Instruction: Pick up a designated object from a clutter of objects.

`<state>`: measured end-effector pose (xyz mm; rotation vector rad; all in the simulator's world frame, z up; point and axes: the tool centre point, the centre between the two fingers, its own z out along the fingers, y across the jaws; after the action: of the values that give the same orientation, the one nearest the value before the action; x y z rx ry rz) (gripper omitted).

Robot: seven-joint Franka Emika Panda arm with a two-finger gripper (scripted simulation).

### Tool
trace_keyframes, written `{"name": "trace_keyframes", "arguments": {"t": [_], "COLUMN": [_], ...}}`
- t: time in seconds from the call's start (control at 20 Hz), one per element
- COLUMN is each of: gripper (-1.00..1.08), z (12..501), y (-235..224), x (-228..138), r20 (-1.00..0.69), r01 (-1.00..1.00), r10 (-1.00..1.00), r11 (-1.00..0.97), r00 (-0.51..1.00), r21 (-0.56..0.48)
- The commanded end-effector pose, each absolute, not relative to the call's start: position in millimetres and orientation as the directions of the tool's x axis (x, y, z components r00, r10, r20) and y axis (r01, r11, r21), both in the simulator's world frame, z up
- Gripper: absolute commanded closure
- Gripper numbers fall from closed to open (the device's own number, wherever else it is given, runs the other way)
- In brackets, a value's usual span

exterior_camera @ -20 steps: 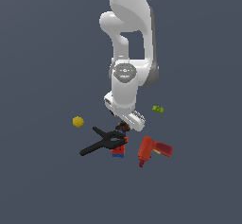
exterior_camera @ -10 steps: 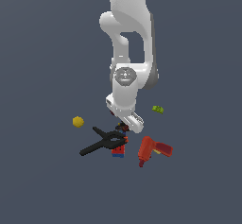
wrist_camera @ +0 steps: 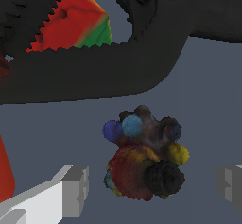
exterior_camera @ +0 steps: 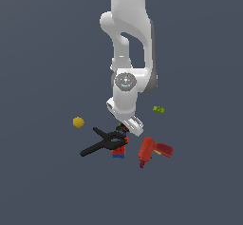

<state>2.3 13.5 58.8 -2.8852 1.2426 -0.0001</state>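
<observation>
The designated object (wrist_camera: 144, 159) is a lumpy dark lump with red, blue and yellow specks. In the wrist view it lies between my two fingertips (wrist_camera: 73, 190), with a gap on each side. My gripper (wrist_camera: 151, 187) is open and straddles it without touching. In the exterior view the gripper (exterior_camera: 125, 130) is low in the clutter, and the object (exterior_camera: 124, 129) is barely visible at its tip. The black spring clamp (exterior_camera: 104, 143) lies right beside it, and its toothed jaws fill the wrist view beyond the object.
A red-and-blue block (exterior_camera: 119, 151) lies under the clamp. A red power drill (exterior_camera: 153, 152) lies toward the exterior view's right. A yellow ball (exterior_camera: 78, 122) is to the left and a green bit (exterior_camera: 158, 109) behind to the right. The maroon ball is out of view.
</observation>
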Motion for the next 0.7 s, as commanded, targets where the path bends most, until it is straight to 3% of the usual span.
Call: {"name": "trace_keyframes", "arguments": {"t": [0.0,0.4,0.45,0.65], "gripper": [-0.92,-0.92,1.08,1.08], "z": [46.5,29.6,29.6,29.6], "y": [13.4,13.6,13.6,13.6], "x": [1.6,2.3,2.3,2.3], "r20": [0.0,0.0,0.0,0.0], "r01": [-0.727,-0.728,-0.728,-0.728], "r10": [-0.727,-0.728,-0.728,-0.728], "r11": [-0.686,-0.685,-0.685,-0.685], "r00": [0.686,0.685,0.685,0.685], "r21": [0.0,0.0,0.0,0.0]}}
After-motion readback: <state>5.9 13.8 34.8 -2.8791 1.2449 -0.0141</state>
